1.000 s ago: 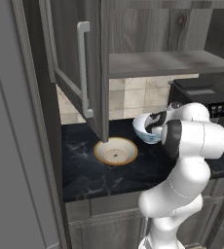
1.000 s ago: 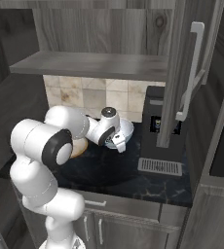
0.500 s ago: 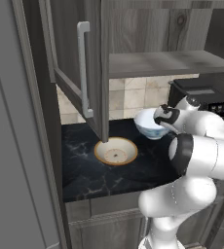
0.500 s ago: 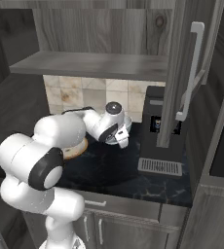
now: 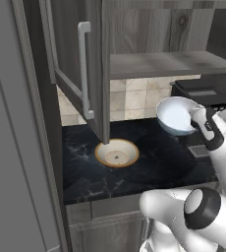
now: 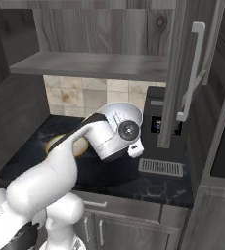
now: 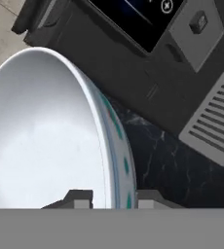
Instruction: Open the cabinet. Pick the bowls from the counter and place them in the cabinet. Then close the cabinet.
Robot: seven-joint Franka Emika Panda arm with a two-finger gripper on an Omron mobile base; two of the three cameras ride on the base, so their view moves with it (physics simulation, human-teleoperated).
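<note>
Above the black counter, just right of the open cabinet's left door, the white arm bends up from its base, elbow low at the counter's front edge, and the forearm reaches toward the tiled backsplash with the wrist turned sideways. The gripper stands closed on the rim of the white bowl with the blue pattern: in the hand view one dark fingertip sits inside the bowl and the other against its patterned outer wall, the rim running up between them. The bowl is lifted clear of the counter and tipped on its side, its white inside facing the left base camera, below the wooden shelf and just beside the black coffee machine. Its drip grille lies on the counter to the near right of the bowl. The shallow cream bowl with the orange-brown rim sits flat on the counter, under the lower edge of the open left door and well apart from the gripper. Both doors stand open, the right door swung out in front of the coffee machine
</note>
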